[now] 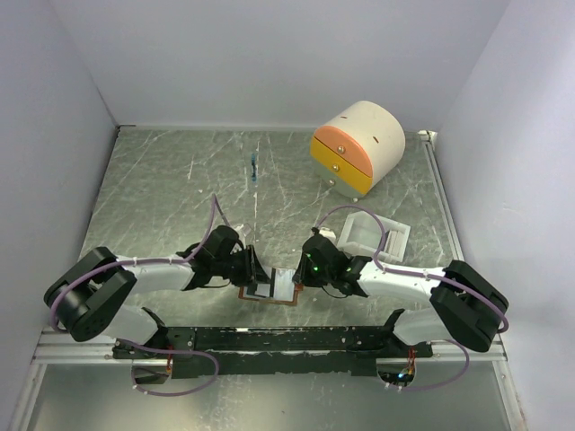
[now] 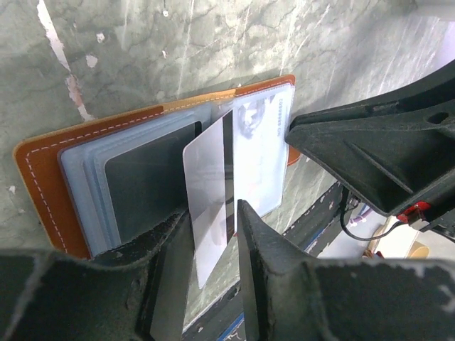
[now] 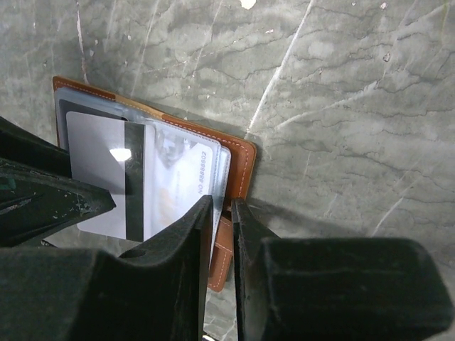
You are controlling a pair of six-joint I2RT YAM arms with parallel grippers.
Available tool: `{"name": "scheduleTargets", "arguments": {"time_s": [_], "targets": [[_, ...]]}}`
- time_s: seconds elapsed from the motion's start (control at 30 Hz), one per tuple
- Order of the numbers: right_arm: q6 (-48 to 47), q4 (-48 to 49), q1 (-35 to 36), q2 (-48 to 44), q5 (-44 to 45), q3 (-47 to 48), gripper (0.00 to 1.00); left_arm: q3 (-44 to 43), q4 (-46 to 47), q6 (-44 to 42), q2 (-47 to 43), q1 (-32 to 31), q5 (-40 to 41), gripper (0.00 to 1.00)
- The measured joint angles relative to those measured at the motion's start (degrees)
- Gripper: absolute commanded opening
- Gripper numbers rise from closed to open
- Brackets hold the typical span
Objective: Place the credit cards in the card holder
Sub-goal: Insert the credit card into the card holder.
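The card holder (image 1: 286, 289) is a brown leather wallet lying open between both grippers; its stitched rim shows in the left wrist view (image 2: 39, 177) and the right wrist view (image 3: 242, 160). A dark card (image 2: 149, 177) sits in its left pocket and a pale printed card (image 2: 263, 156) in its right one. My left gripper (image 1: 254, 274) is opening around a pale grey credit card with a black stripe (image 2: 210, 185), tilted over the wallet's middle (image 3: 99, 177). My right gripper (image 3: 222, 206) is shut on the wallet's right edge, pocket sleeve and strap between the jaws.
A cream-and-orange drawer box (image 1: 357, 146) stands at the back right. A white rectangular tray (image 1: 373, 235) lies just behind my right arm. The black base rail (image 1: 287, 339) runs along the near edge, close below the wallet.
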State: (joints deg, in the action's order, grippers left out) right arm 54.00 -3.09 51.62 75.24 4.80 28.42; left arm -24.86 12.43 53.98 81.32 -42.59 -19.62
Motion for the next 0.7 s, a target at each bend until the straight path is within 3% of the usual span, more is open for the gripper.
{"name": "scheduleTargets", "arguments": {"time_s": [0.27, 0.7], "targets": [[0.0, -0.3, 0.2, 0.0, 0.0, 0.0, 0.17, -1.7, -3.0, -0.8, -0.1, -0.1, 0.5, 0.53], [0.0, -0.2, 0.5, -0.3, 0.0, 0.0, 0.17, -5.6, -11.5, -3.6, -1.6, -1.0, 5.5, 0.57]]}}
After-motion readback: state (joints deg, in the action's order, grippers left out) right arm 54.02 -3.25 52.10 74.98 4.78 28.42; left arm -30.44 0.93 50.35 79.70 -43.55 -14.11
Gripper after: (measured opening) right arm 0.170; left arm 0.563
